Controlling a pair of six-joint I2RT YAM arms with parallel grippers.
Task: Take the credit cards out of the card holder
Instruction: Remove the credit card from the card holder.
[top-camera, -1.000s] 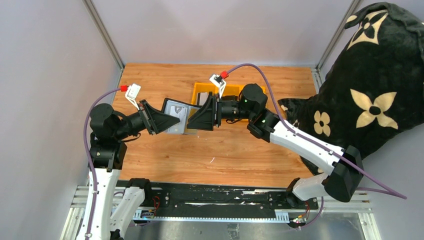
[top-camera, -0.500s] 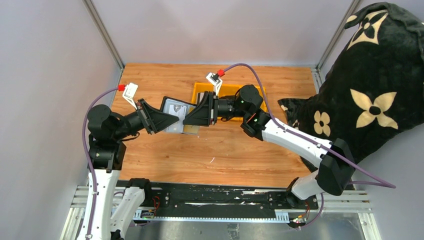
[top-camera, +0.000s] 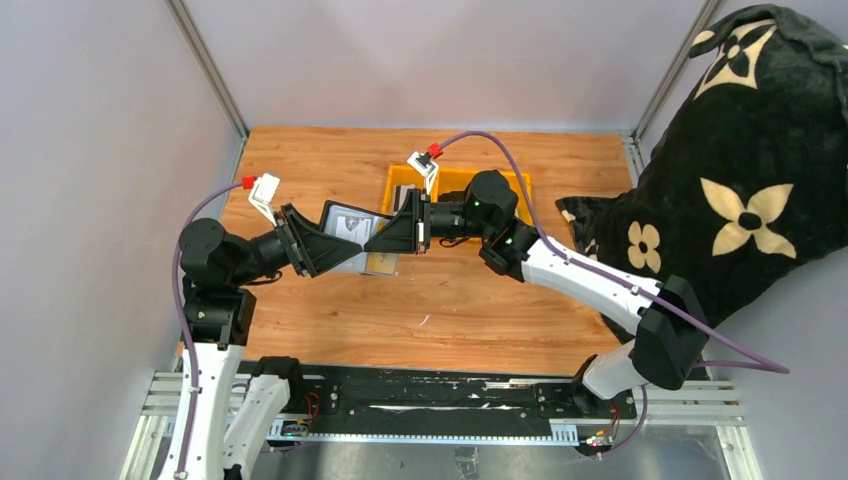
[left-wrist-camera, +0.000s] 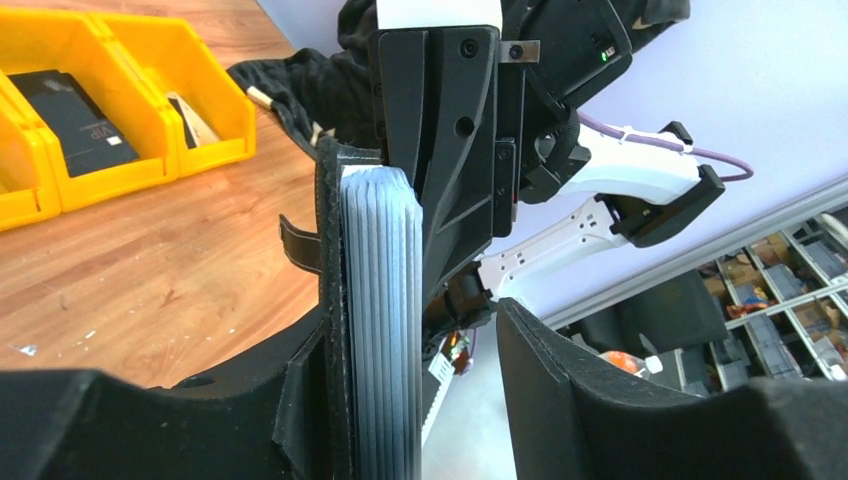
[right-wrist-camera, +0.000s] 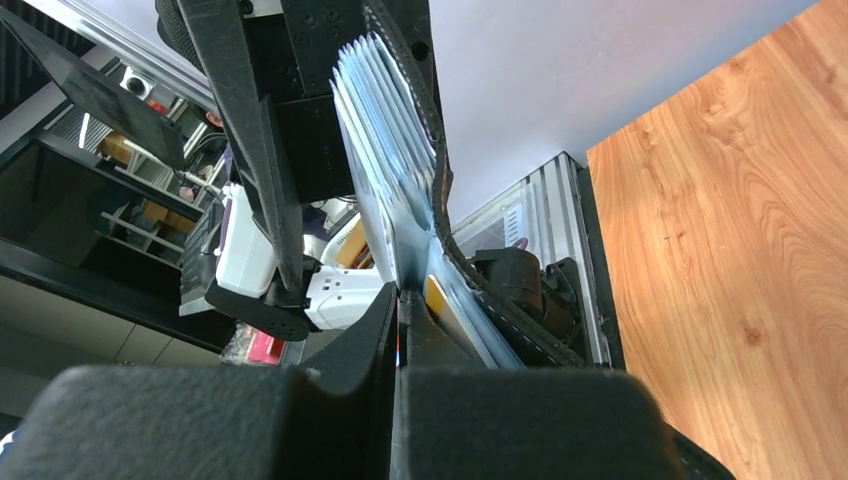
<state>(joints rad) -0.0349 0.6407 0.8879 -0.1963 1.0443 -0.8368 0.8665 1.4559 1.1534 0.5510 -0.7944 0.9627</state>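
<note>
The card holder (top-camera: 345, 215) sits open between the two arms, over the middle of the tabletop (top-camera: 450, 310) and a little nearer its far edge, just left of the yellow bins (top-camera: 398, 182). The top view does not show whether it touches the wood. The left tool (left-wrist-camera: 405, 340) is released. In its wrist view the holder's black stitched wall lies against one finger, while the other finger (left-wrist-camera: 560, 400) stands apart, with a clear gap between it and the stack. The plastic sleeves (left-wrist-camera: 380, 300) are packed side by side in the holder, and their pale ribbed edges stand upright. The right tool (right-wrist-camera: 398, 300) comes in from the bins' side and is clenched. Its two fingers are pressed together, and the edge of one pale sleeve runs down into the seam between them, so it grips that sleeve. In the right wrist view the rest of the sleeves fan out slightly inside the holder's curved black wall. One bin holds a flat black item (left-wrist-camera: 75, 120). A black fabric with cream flower shapes (top-camera: 760, 150) is heaped past the right edge of the tabletop.
</note>
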